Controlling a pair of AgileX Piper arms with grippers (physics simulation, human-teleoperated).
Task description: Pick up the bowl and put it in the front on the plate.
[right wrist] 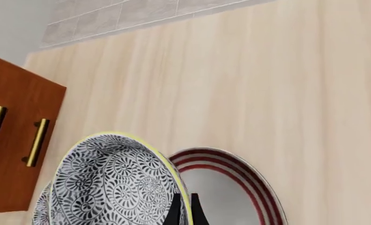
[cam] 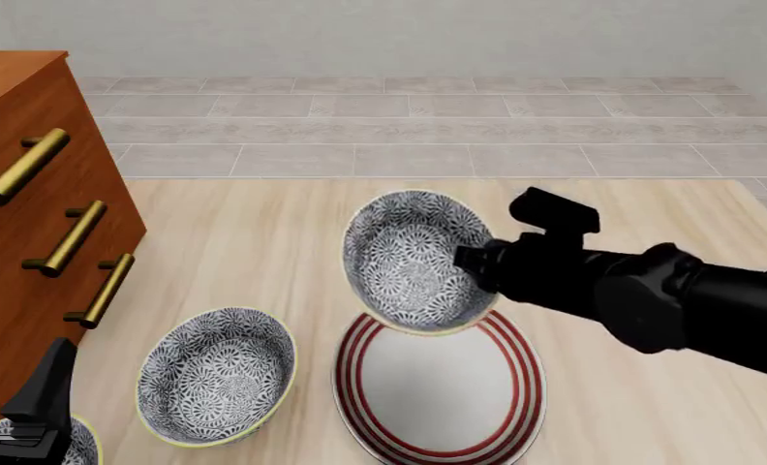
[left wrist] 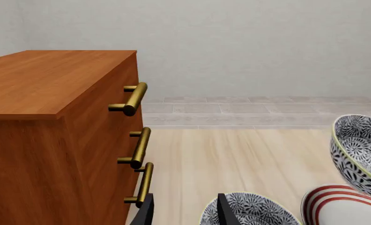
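here, three bowls, one plate

Three views: one fixed overhead-front, two riding the wrists.

The front view looks forward and down from behind the arms, taking in the table to its far edge. The left wrist view sits low near the table's left edge, facing the far wall. The right wrist view looks steeply down, close. All share the plate.
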